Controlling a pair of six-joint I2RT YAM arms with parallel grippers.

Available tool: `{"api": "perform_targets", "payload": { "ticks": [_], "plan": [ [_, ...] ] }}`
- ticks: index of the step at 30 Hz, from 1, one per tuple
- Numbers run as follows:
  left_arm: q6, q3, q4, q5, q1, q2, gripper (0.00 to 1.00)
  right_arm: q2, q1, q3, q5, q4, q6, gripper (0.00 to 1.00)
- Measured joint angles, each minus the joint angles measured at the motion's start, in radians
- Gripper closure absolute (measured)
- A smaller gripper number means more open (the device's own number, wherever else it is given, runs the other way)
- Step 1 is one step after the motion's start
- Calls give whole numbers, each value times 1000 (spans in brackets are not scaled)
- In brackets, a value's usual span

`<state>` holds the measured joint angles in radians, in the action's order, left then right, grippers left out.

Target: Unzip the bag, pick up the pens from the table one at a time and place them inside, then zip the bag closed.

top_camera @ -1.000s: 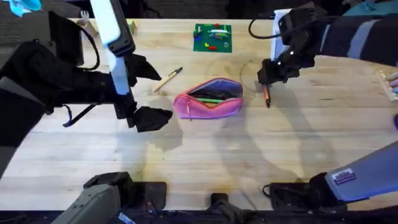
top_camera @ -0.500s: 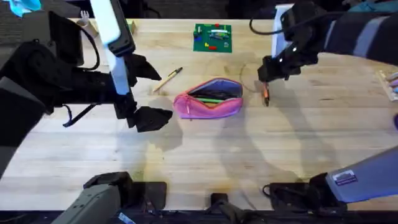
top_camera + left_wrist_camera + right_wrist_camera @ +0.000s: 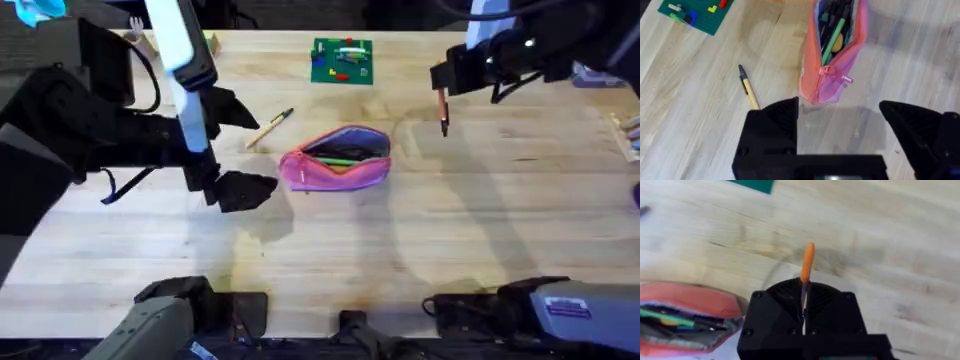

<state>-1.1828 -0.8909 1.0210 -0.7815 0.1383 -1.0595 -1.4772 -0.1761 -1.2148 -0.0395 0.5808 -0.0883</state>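
The pink bag (image 3: 336,158) lies unzipped near the middle of the counter (image 3: 420,250), its mouth gaping so that the dark contents and a green stick inside show; the left wrist view looks down into the same opening and shows the zipper pull at the near end of the pouch (image 3: 834,55). The right hand (image 3: 447,82) is raised above the counter, off to the right of the bag and well apart from it, its fingers pressed together on the orange pen (image 3: 443,110), which hangs from the grip with its dark tip pointing down. In the right wrist view the orange pen (image 3: 807,262) sticks out from between the closed black fingers, with the open bag (image 3: 687,320) lying off to one side. The tan pen (image 3: 270,128) with its black end lies flat on the counter, up and to the left of the bag, not touching it. The left hand (image 3: 232,150) sits just left of the bag, its two black fingers spread wide with nothing between them. A small green board (image 3: 342,60) with coloured pieces rests near the far edge
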Motion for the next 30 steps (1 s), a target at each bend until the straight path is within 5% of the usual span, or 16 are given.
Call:
{"api": "perform_targets", "payload": {
  "ticks": [15,30],
  "plan": [
    [0,0,0,0,0,0,7,173,-262,0,10,3,-366,969],
    [0,0,0,0,0,0,7,173,-378,0,263,140,-809,969]
  ]
}}
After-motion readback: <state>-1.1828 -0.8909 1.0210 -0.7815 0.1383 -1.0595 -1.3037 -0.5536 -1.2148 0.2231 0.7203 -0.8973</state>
